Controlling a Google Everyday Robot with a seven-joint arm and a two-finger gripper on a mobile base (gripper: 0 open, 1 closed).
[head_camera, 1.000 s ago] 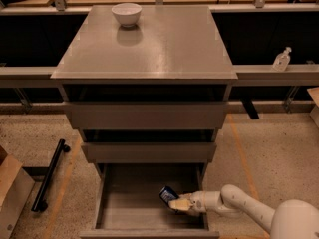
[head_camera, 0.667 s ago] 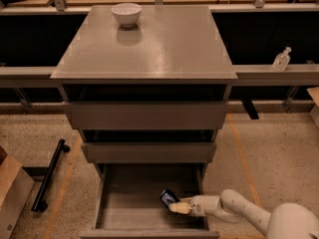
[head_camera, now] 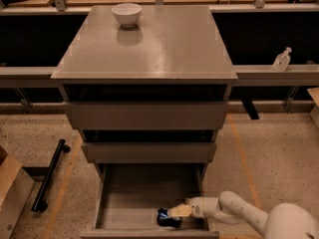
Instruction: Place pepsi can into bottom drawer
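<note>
The bottom drawer (head_camera: 119,218) is pulled open at the foot of the grey-brown cabinet. The pepsi can (head_camera: 167,218), dark blue, is low inside the drawer near its front right. My gripper (head_camera: 174,213) reaches in from the right over the drawer's side wall, and its tan fingers (head_camera: 180,210) sit on the can. The white arm (head_camera: 239,215) runs off to the lower right.
A white bowl (head_camera: 126,14) stands at the back left of the cabinet top (head_camera: 164,44). The two upper drawers (head_camera: 147,116) are nearly closed. A black bar (head_camera: 49,176) and a cardboard box (head_camera: 12,193) lie on the floor at left. A clear bottle (head_camera: 281,59) stands on the right ledge.
The gripper and can have moved slightly lower and toward the drawer's front. Nothing else has moved.
</note>
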